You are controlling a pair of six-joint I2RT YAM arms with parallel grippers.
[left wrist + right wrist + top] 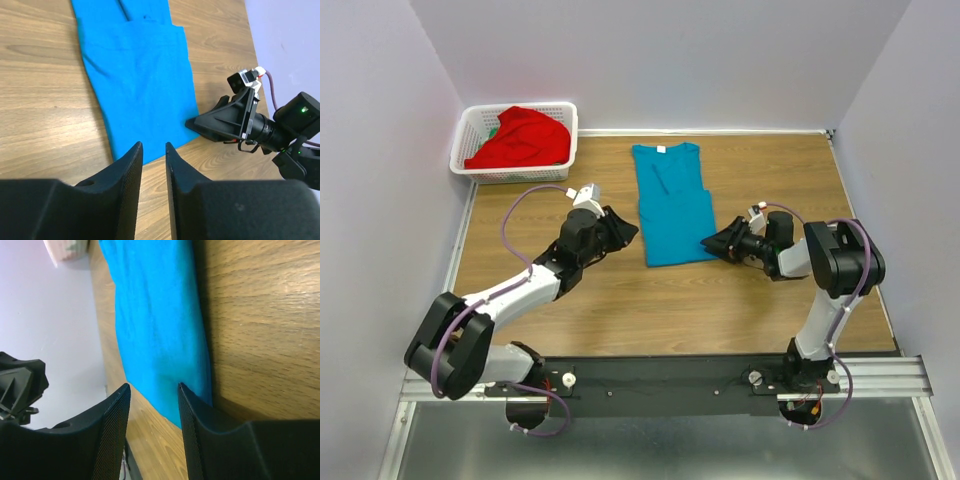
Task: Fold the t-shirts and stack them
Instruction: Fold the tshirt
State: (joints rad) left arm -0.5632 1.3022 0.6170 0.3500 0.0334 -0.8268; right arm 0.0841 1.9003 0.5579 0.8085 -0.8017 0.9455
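Left gripper (153, 146) sat barely parted, right gripper (153, 387) wider, both empty; teal shirt (670, 205) looked light and floppy, so I'd pinch its hem corners.

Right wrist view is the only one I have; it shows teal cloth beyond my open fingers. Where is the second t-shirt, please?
Observer: The red t-shirt lies bunched in the white lattice basket, far left.
Operator: How does the teal one lie as a whole?
Observer: The teal t-shirt is a long narrow strip with no sleeve sticking out. Its collar points away from the arms.
Operator: Does the left gripper hold it?
Observer: No. The left gripper is in the air, short of the hem's left corner, its fingers narrowly apart with nothing between them.
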